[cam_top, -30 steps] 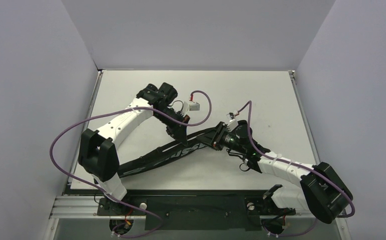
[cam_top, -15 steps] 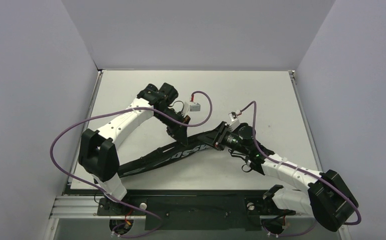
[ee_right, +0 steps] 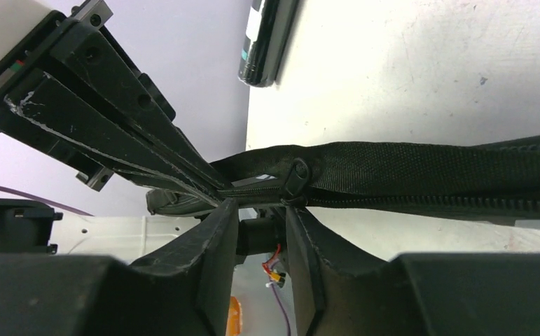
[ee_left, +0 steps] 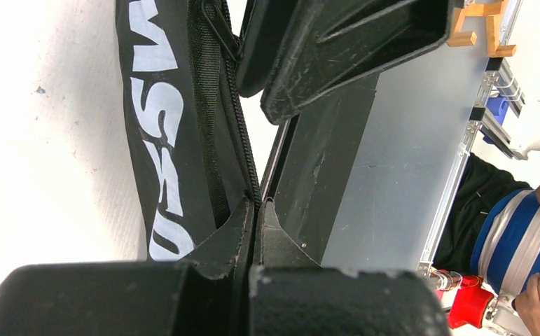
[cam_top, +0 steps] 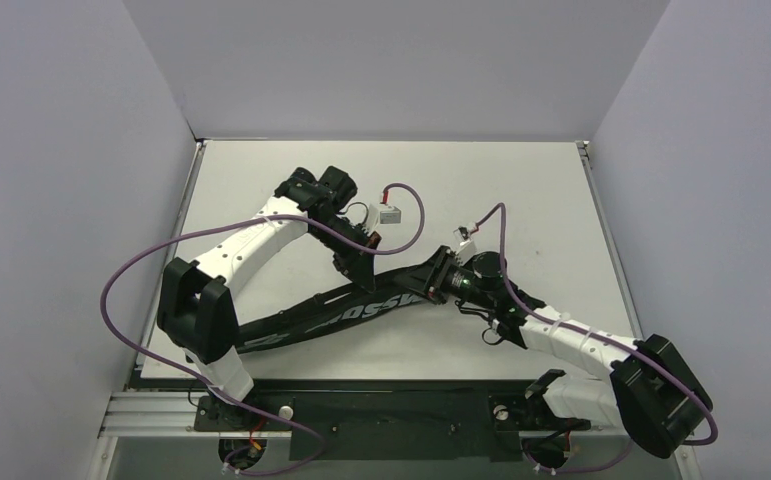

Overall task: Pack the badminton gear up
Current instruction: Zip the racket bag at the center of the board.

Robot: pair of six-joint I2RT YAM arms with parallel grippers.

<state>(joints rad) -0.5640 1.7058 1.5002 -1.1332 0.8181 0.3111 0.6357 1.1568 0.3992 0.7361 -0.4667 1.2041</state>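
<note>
Nearest the arm bases lies the narrow end of the black bag (cam_top: 311, 318). It runs slantwise across the table (cam_top: 521, 190), away and to the right, with its white lettering facing up.

Farther along, the right gripper (ee_right: 260, 210) stands at the bag's wide end. Its jaws are partly apart with nothing between them. The zip slider (ee_right: 296, 176) sits just at one fingertip, and whether the finger touches it cannot be told.

Just beyond, the left gripper (ee_left: 258, 206) has its jaws pressed together on the bag's fabric edge beside the zip teeth.

Farthest off in the right wrist view, the end of the black, teal-printed tube (ee_right: 267, 38) lies on the table, outside the bag and apart from it.

The bag looks like soft woven cloth, light and limp. It would probably sag and bunch if pulled by the fabric alone. The slider's small tab seems the best place to take hold, with the seam next to the teeth pinched to keep the zip taut. The tube looks stiff and smooth, so a grip around its middle would likely suit it.

By count there are one bag, one tube, one slider and two grippers. No rackets show in any view. They may be inside the bag, but that is only a guess.
</note>
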